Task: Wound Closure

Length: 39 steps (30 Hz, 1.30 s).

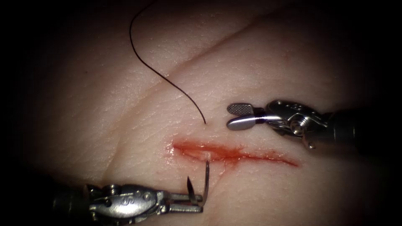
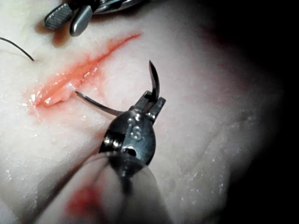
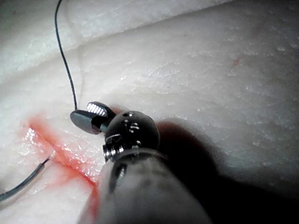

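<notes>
While the left tool [image 1: 200, 200] comes in low from the endoscope view's left with its jaws closed on the needle [image 1: 206, 178], the grip sits about midway along the curve. From that grip one arm of the needle rises to the cut [image 1: 234, 153] and its end goes into the tissue [image 1: 138, 121] at the cut's near lip, towards the left end of the cut; the other arm stands free as a short dark point just left of it, off the tissue. Seen from the left wrist, the same needle [image 2: 114, 110] runs from the jaws of the left tool [image 2: 152, 103] to the red edge of the cut [image 2: 79, 74], and its free end curves up clear of the surface. Across the cut, on its far side and to the right, the right tool [image 1: 239, 116] hovers with its jaws parted and nothing between them. Close to its tips the thread [image 1: 159, 71] enters the tissue just beyond the cut and trails away in a long curve up and to the left. Red fluid [image 1: 209, 151] lies along the cut. From the right wrist, the right tool [image 3: 91, 115] sits just beside the thread [image 3: 65, 65].
</notes>
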Tool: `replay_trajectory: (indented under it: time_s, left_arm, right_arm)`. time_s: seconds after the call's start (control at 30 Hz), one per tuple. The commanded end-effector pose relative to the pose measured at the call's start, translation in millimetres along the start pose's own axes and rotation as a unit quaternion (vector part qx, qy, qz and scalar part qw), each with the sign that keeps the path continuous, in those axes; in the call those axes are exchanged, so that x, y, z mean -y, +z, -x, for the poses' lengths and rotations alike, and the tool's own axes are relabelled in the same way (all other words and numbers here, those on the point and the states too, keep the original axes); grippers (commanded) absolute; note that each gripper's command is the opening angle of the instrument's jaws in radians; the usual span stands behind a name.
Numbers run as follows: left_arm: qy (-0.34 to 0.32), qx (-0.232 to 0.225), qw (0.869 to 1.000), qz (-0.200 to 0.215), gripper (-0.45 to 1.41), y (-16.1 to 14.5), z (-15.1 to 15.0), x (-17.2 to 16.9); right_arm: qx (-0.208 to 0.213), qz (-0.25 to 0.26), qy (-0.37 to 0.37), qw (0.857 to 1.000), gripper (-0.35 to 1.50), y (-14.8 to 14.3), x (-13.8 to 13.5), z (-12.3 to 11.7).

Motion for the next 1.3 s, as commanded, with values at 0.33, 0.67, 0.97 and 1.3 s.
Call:
replay_trajectory:
  time_s: [0.33,0.67,0.97,1.3]
  left_arm:
    - [0.15,0.011,0.988,-0.032,-0.45,0.5,-2.8,-3.7]
    - [0.29,0.027,0.95,-0.112,-0.45,0.1,-6.9,-3.4]
    - [0.354,0.041,0.914,-0.193,-0.45,-0.9,-10.1,-0.2]
    - [0.413,0.081,0.875,-0.239,-0.45,0.2,-7.2,2.7]
  right_arm:
    - [0.017,0.017,-0.117,0.993,-0.35,-0.2,0.6,1.0]
    - [0.016,0.025,-0.172,0.985,-0.13,-1.3,1.5,0.3]
    - [0.014,0.008,-0.152,0.988,-0.06,-2.3,3.9,0.5]
    - [0.001,-0.004,0.04,0.999,0.84,-2.5,6.9,-1.9]
